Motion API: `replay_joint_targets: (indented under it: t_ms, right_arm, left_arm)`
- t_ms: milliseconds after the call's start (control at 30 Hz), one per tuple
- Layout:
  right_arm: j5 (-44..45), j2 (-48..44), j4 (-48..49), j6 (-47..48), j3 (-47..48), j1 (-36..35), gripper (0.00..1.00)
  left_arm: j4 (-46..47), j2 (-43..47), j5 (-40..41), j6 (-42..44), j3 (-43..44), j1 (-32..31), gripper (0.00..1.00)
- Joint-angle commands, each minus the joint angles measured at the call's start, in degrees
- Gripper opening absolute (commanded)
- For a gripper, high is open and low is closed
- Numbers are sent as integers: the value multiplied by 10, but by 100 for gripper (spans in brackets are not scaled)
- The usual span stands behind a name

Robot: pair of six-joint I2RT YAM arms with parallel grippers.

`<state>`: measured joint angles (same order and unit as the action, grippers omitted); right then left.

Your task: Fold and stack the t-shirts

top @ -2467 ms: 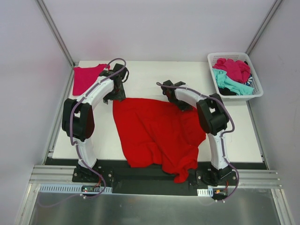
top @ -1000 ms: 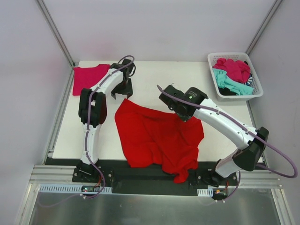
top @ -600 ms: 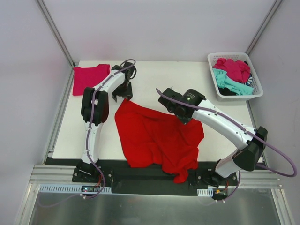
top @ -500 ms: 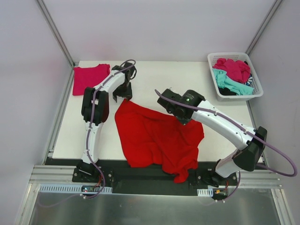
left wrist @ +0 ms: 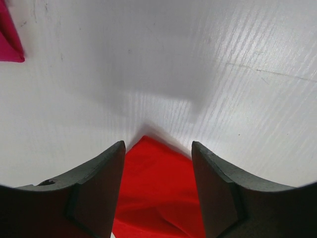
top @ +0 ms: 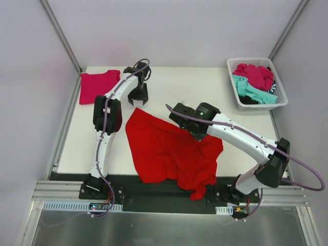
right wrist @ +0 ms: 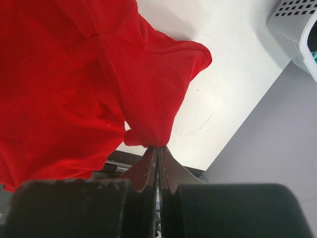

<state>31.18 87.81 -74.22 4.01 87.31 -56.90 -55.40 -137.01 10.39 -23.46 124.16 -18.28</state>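
Note:
A large bright red t-shirt (top: 164,148) lies spread and wrinkled on the white table (top: 169,82), its hem hanging over the near edge. My left gripper (top: 137,100) hovers over the shirt's far left corner. In the left wrist view that red corner (left wrist: 158,193) shows between the two dark fingers of the left gripper (left wrist: 157,148), which stand apart and open. My right gripper (top: 197,133) is over the shirt's right part. In the right wrist view the right gripper (right wrist: 157,148) is shut on a bunched piece of the red t-shirt (right wrist: 74,84), lifted off the table.
A folded magenta-pink t-shirt (top: 96,85) lies at the table's far left corner, and its tip (left wrist: 9,34) shows in the left wrist view. A white lattice basket (top: 233,65) at the far right holds magenta (top: 254,75) and teal (top: 249,91) shirts.
My right gripper has moved up, carrying its pinch of red cloth with it. The left gripper's fingers have drawn closer together above the shirt's corner.

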Motion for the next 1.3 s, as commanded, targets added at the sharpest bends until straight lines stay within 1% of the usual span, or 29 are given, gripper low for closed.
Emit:
replay_joint_targets:
  t_ms: [0,133,233,300,333,367,400,433,467,500,533,700,900,1000,1133,1200,1233,1267]
  right_arm:
    - [2,-16,-20,-8,2,-4,1]
    - [5,-14,-23,-8,1,-4,1]
    - [4,-16,-21,-9,1,-5,1]
    - [4,-16,-22,-8,1,-4,1]
    - [5,-17,-22,-9,0,-5,1]
    - [5,-16,-22,-9,-1,-4,1]
    - [5,-16,-22,-9,-1,-4,1]
    - [5,-15,-21,-10,-4,-4,1]
    - [6,-13,-19,-10,-5,-5,1]
    - [6,-12,-16,-10,-6,-5,1]
    - [5,-11,-14,-10,-7,-5,1]
    - [5,1,-2,-9,-9,-5,1]
    - [20,20,21,-8,-17,1,1]
    - [36,25,39,-13,-21,18,1]
    - [52,18,55,-18,-14,43,1]
    - [78,14,55,-23,-7,54,1]
    - [89,5,55,-28,-3,57,1]
    - [114,2,55,-33,1,61,1]
  left_arm:
    - [-19,-20,-27,-8,14,7,55]
    - [-17,-16,-37,-19,-1,7,54]
    - [5,-3,-41,-25,-37,8,54]
    - [7,0,-39,-24,-46,8,49]
    - [7,0,-40,-23,-47,9,45]
    - [7,1,-39,-24,-52,10,35]
    - [7,1,-39,-25,-54,10,31]
    - [8,4,-39,-25,-57,10,24]
    - [8,7,-39,-26,-63,9,13]
    - [9,10,-38,-26,-66,10,6]
    - [8,16,-34,-26,-69,10,0]
    - [8,47,-26,-26,-100,10,0]
    - [4,120,-23,-29,-120,10,0]
    - [-18,173,-15,-33,-115,10,0]
    - [-75,255,4,-32,-96,10,0]
    - [-97,283,13,-30,-80,10,0]
    - [-108,310,22,-29,-74,9,0]
    - [-128,326,25,-30,-65,9,0]
